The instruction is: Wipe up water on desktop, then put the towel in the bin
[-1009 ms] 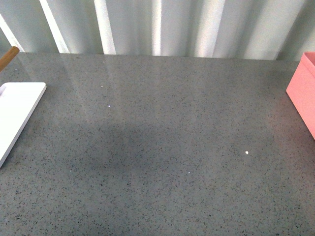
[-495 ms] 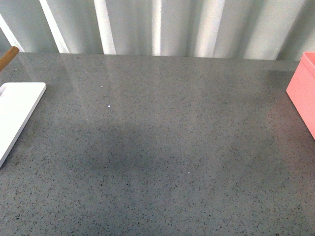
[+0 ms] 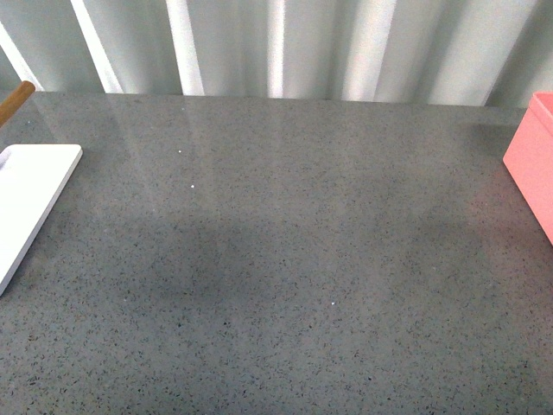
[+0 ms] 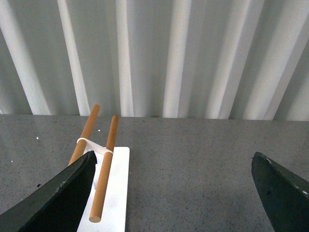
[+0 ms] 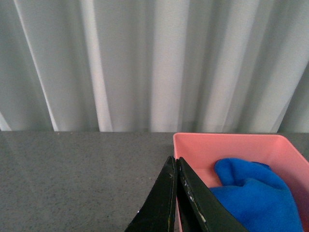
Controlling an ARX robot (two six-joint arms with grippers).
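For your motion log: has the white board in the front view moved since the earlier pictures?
No. The white board keeps its place on the desktop's left side.

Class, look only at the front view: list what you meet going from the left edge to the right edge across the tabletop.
Tip of a brown wooden rod → flat white rectangular board → bare stretch of the glossy, speckled dark grey stone-like desktop → pink plastic bin.

Pale grey-white curtains [image 3: 276, 47] hang in vertical folds right behind the worktop's far edge. Soft light stripes the folds and reflects faintly below.
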